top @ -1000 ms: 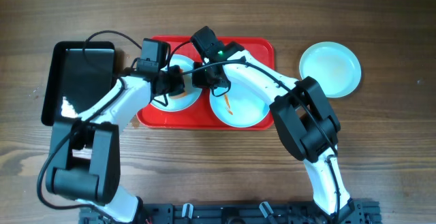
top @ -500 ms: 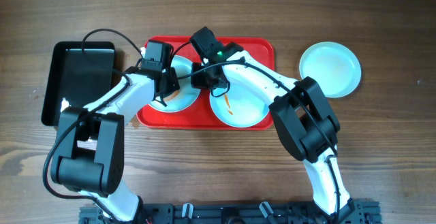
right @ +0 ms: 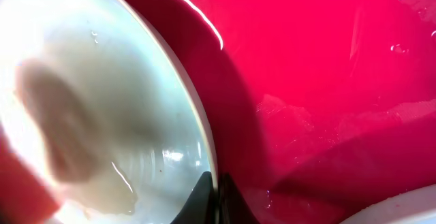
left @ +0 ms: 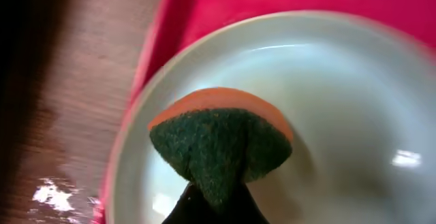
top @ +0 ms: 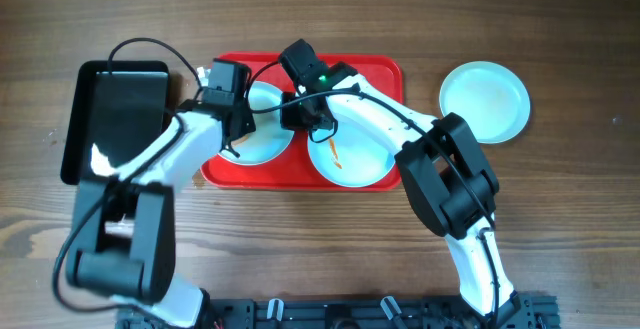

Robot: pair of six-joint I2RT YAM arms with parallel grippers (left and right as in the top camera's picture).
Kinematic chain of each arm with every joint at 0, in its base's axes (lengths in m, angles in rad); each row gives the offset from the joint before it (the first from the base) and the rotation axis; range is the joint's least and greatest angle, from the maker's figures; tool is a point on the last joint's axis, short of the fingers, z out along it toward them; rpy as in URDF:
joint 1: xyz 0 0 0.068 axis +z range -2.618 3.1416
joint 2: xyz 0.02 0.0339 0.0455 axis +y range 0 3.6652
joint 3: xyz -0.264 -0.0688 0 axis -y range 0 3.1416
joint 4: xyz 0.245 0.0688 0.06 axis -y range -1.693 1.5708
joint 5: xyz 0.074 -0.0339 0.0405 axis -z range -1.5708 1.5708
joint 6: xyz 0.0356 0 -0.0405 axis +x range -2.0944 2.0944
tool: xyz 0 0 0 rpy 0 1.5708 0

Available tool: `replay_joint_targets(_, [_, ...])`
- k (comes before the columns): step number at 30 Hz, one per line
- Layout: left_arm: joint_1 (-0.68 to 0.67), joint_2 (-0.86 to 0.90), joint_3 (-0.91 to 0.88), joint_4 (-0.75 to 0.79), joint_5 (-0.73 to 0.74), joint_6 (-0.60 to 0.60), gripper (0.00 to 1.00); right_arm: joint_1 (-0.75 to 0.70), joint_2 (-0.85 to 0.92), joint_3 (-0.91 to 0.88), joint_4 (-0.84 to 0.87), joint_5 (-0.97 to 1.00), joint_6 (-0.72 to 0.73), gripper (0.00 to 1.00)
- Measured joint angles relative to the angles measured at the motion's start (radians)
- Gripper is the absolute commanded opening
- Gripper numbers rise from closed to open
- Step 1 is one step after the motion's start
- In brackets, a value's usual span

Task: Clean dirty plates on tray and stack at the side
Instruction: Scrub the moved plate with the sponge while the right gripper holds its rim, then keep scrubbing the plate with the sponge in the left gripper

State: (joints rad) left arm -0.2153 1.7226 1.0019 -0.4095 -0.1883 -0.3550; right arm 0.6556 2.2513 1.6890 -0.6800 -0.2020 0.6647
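Observation:
On the red tray (top: 375, 74) lie two pale plates. Over the left plate (top: 270, 141) my left gripper (top: 242, 124) is shut on a green and orange sponge (left: 218, 142), which hangs over the plate's (left: 340, 115) left half. My right gripper (top: 296, 121) is shut on that plate's right rim; in the right wrist view the fingertips (right: 216, 186) pinch the edge of the plate (right: 102, 81) over the wet tray (right: 327, 81). The right plate (top: 355, 159) on the tray carries an orange smear. A third plate (top: 485, 101) sits on the table to the right of the tray.
A black rectangular bin (top: 115, 119) stands on the wooden table just left of the tray. Both arms reach in from the front edge and cross over the tray's left and right sides. Cables loop above the tray's far left corner.
My left gripper has slid the sponge a little to the left across the left plate. The right arm and the plates have stayed put.

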Motion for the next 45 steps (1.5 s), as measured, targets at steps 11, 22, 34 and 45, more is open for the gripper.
replay_joint_targets(11, [0.000,0.003,-0.001,0.052,0.305,-0.029,0.04,0.000,0.000,0.000,0.000,0.000,0.000,0.04])
replay_joint_targets(22, [-0.002,0.099,0.011,0.032,0.254,-0.045,0.04,0.002,0.000,0.000,-0.003,0.000,0.000,0.04])
replay_joint_targets(34, [0.025,0.099,0.024,-0.029,0.065,0.069,0.04,0.002,0.000,0.000,-0.005,0.000,0.000,0.04])
replay_joint_targets(45, [0.137,0.052,0.023,-0.062,0.085,0.100,0.04,0.002,0.000,0.000,-0.005,0.000,-0.004,0.04])
